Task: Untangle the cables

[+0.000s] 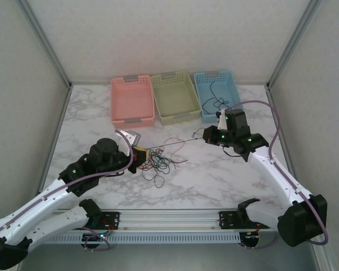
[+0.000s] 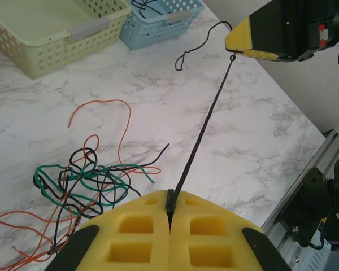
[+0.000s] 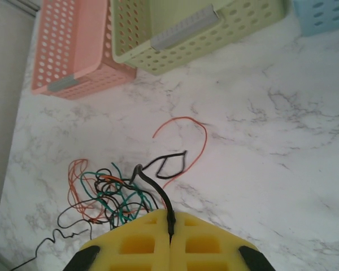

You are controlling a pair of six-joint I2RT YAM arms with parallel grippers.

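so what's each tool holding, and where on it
One black cable, taut between them: left tool pinches it in its fingertips, right tool near its free end.

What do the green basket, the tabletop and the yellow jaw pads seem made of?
Green basket: moulded plastic, matte, with rows of holes.
Tabletop: white marble look, grey veins, perhaps laminate.
Yellow pads: probably foam or rubber, matte, with recessed pockets.

This looks like a robotics lab test cell: a marble-patterned table [image 1: 226, 180] boxed in by plain white panels [image 1: 158, 34] on aluminium posts [image 1: 45, 42], a left arm [image 1: 51, 203] and a right arm [image 1: 282, 178] beside an aluminium rail [image 1: 169, 217], and a pink basket [image 1: 132, 120], a green basket [image 1: 175, 117] and a blue basket [image 1: 234, 89] in a row.
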